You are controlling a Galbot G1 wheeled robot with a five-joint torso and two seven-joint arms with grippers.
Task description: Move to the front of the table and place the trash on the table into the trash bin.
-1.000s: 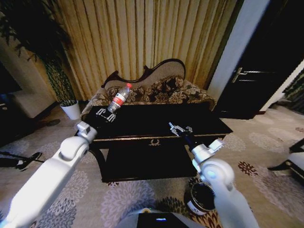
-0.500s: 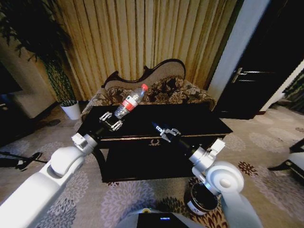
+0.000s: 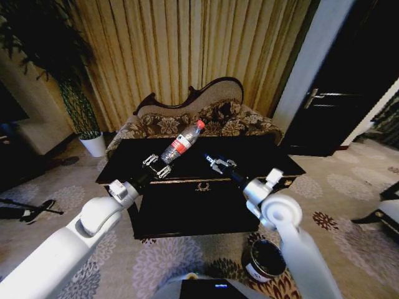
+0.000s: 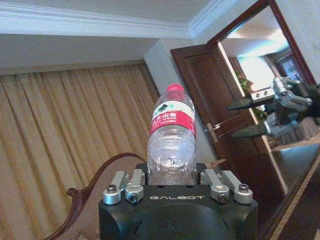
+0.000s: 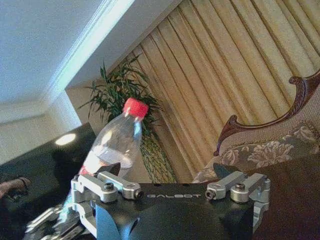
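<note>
My left gripper (image 3: 158,166) is shut on the base of a clear plastic bottle (image 3: 182,143) with a red label and red cap, the trash. It holds the bottle tilted above the left half of the dark glossy table (image 3: 268,157). In the left wrist view the bottle (image 4: 171,135) stands between the fingers (image 4: 131,184). My right gripper (image 3: 213,162) hovers open over the table's front middle, just right of the bottle and apart from it. The right wrist view shows the bottle (image 5: 114,145) close beside it. The round dark trash bin (image 3: 265,258) stands on the carpet at the table's right front.
An ornate patterned sofa (image 3: 206,118) stands close behind the table, with gold curtains (image 3: 187,50) beyond. A white plant pot (image 3: 95,144) sits on the floor at the left. A dark door (image 3: 343,87) is at the right. Patterned carpet (image 3: 156,261) lies before the table.
My left gripper has carried the bottle rightward, toward the table's middle. My right gripper has shifted left and slightly up, nearer the bottle, with its elbow raised.
</note>
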